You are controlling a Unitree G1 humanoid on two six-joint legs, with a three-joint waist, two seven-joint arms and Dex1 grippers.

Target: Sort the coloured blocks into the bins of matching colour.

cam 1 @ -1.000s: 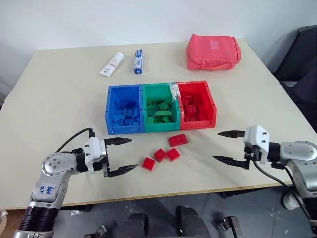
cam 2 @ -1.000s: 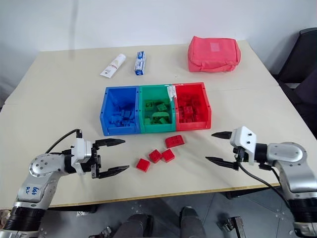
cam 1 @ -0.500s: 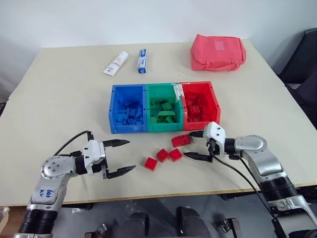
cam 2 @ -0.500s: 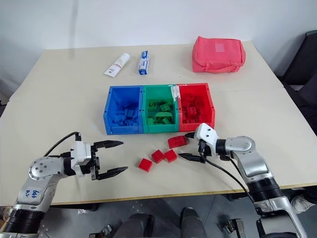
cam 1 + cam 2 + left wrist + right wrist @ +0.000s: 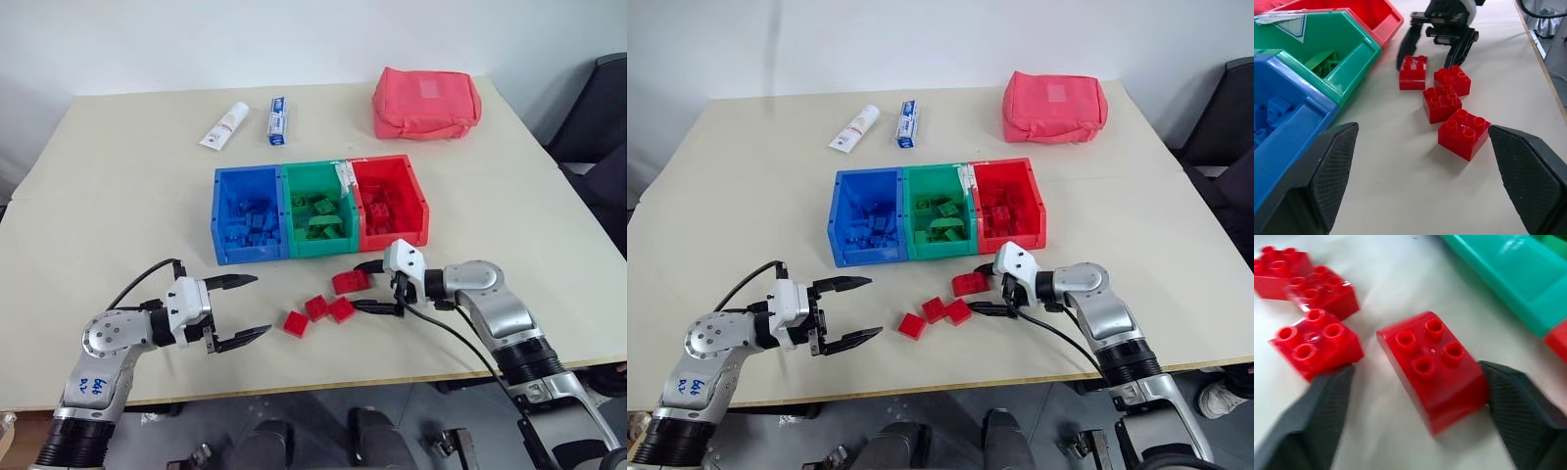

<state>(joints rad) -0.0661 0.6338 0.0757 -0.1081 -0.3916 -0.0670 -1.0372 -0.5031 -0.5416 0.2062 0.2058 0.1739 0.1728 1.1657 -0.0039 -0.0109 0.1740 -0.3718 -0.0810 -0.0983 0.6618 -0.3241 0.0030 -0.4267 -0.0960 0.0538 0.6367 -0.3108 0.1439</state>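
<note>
Three joined bins stand mid-table: blue [image 5: 217, 220], green [image 5: 290, 217] and red [image 5: 421, 201], each holding several blocks of its own colour. In front of them lie red blocks: a longer one [image 5: 349, 281] and three squarish ones [image 5: 316, 306] [image 5: 342, 310] [image 5: 295, 323]. My right gripper [image 5: 359, 286] reaches in from the right and straddles the longer block [image 5: 1432, 364]. One finger [image 5: 1513, 401] touches it, the other [image 5: 1312, 426] stands apart beside a squarish block [image 5: 1315, 345]. My left gripper [image 5: 263, 304] is open wide, left of the blocks, nothing in it.
A red fabric pouch [image 5: 423, 102] lies at the table's far right. A white tube [image 5: 221, 125] and a blue-and-white tube [image 5: 277, 119] lie at the far middle. A dark chair [image 5: 602, 108] stands off the right edge. Bare tabletop spreads left of the bins.
My right arm has swung in from the table's right side to the red blocks. Its fingers have narrowed around the longer block. The left arm has kept still.
</note>
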